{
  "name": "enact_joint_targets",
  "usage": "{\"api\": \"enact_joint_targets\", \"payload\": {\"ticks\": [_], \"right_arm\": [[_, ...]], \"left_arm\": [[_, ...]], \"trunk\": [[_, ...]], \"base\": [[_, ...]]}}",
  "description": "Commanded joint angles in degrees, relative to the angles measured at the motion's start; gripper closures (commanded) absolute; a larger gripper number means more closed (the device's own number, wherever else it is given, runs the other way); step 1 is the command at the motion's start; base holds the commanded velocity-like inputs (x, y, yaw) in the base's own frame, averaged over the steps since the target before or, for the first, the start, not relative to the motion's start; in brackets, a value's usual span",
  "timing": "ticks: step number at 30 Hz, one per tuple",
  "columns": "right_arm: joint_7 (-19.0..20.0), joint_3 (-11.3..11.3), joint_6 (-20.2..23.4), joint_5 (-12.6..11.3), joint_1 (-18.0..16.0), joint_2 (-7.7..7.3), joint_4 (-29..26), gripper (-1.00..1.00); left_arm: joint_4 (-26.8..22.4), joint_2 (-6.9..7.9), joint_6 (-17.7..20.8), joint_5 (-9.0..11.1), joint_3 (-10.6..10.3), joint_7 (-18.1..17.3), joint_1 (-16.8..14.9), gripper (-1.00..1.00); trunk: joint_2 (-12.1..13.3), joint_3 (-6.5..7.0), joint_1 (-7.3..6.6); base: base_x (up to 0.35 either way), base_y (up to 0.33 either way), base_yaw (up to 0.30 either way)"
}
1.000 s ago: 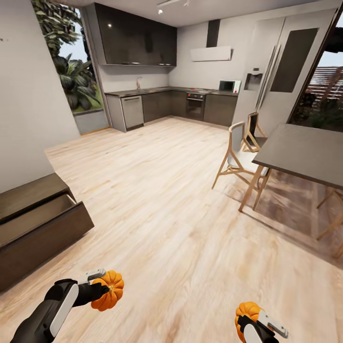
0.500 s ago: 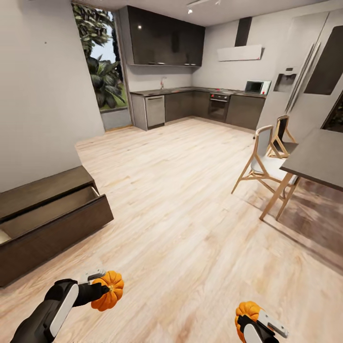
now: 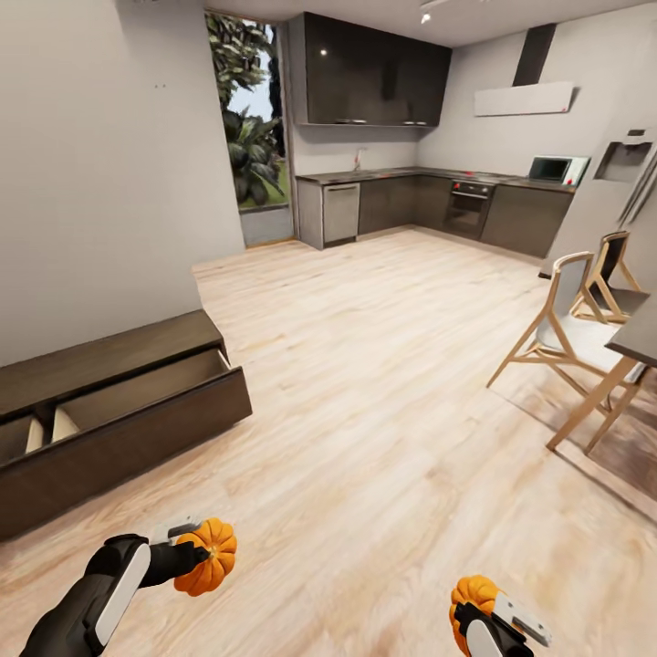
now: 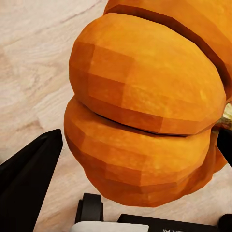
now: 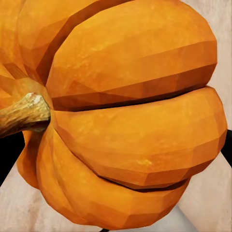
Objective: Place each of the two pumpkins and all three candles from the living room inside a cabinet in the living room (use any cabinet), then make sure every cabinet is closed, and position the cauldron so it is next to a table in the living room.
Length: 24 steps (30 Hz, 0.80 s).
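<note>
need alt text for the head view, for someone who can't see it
Both grippers, left and right, each hold a small orange pumpkin low over a pale wood floor. A low dark brown cabinet stands open at left, wooden chairs at right, a kitchen behind.

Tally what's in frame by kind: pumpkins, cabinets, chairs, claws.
Pumpkins: 2, one in the left claw at, one in the right claw at
Cabinets: 1, drawer open
Chairs: 2
Claws: 2
Total: 7
</note>
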Motion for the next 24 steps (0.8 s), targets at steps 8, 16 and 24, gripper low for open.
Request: {"api": "enact_joint_targets", "payload": {"ticks": [8, 16, 24], "right_arm": [[-0.42, 0.08, 0.29, -0.07, -0.03, -0.01, -0.21, 1.0], [-0.48, 0.12, 0.29, -0.07, -0.03, -0.01, -0.3, 1.0], [-0.5, 0.16, 0.29, -0.07, -0.03, -0.01, -0.3, 1.0]], "left_arm": [[-0.07, 0.01, 0.25, 0.64, -0.01, 0.57, -0.04, 1.0], [-0.15, 0.01, 0.26, 0.64, 0.01, 0.57, -0.04, 1.0], [-0.16, 0.14, 0.71, 0.56, 0.16, 0.5, -0.04, 1.0]], "trunk": [[-0.03, -0.05, 0.0], [-0.03, -0.05, 0.0], [-0.03, -0.05, 0.0]], "base": [[0.061, 0.0, 0.289], [0.12, -0.011, 0.289], [0.061, -0.038, 0.289]]}}
